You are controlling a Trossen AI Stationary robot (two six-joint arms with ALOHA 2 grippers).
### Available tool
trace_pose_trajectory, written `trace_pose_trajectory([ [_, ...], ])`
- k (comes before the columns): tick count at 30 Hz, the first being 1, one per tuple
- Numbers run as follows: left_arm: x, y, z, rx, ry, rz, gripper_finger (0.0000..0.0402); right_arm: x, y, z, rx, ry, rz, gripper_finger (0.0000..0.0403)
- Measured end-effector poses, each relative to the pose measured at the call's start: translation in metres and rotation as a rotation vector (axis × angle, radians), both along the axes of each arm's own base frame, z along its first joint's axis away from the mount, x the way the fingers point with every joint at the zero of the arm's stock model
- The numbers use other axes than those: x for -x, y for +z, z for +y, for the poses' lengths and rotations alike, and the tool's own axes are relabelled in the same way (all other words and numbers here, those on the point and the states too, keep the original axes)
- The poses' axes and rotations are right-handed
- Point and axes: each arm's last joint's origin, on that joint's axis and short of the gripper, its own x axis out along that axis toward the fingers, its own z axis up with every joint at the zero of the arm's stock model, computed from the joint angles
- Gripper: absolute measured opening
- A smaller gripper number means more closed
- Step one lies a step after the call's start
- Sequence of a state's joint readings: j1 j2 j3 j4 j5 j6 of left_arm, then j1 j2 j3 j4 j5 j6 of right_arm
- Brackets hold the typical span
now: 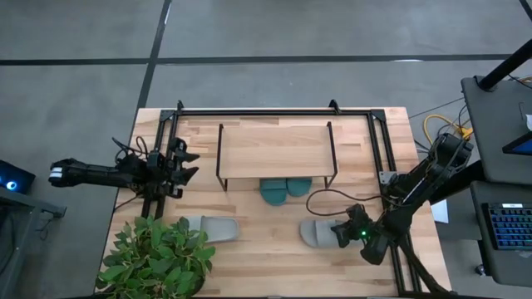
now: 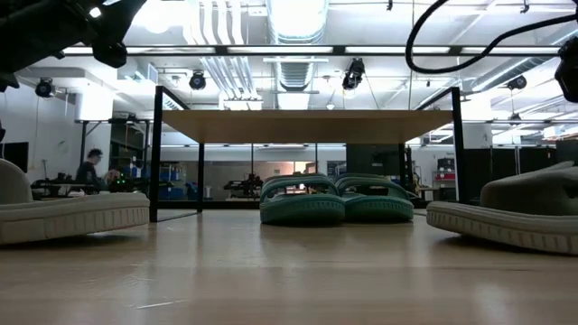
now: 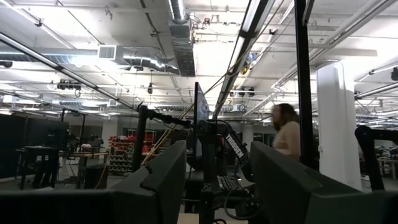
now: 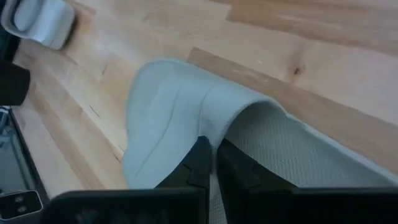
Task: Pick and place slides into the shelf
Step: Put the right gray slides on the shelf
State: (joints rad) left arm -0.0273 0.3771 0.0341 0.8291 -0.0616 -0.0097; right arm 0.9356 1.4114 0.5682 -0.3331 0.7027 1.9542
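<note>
The right gripper (image 4: 213, 163) pinches the strap of the right grey slide (image 1: 320, 232), lying near on the surface (image 1: 274, 249), right of the shelf (image 1: 274, 149). Lift straight, keeping the strap pinched. The left gripper (image 1: 184, 163) waits spread at the far left.

A leafy green potted plant (image 1: 156, 256) sits at one table (image 1: 274, 266) corner (wood-grained), a keyboard (image 1: 509, 226) lying beyond the table's edge.

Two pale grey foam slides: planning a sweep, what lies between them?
Bare wooden table lies between the left grey slide and the right one, per the high view.
</note>
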Motion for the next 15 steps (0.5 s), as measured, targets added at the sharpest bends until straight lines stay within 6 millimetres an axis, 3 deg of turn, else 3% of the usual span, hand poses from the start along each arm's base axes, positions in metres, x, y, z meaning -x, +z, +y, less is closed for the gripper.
trace_pose_trajectory([
  [15, 0.0, 0.0, 0.0, 0.0, 0.0, 0.0, 0.0164, 0.001, 0.049, -0.01, 0.123, 0.058, -0.228, 0.0009],
])
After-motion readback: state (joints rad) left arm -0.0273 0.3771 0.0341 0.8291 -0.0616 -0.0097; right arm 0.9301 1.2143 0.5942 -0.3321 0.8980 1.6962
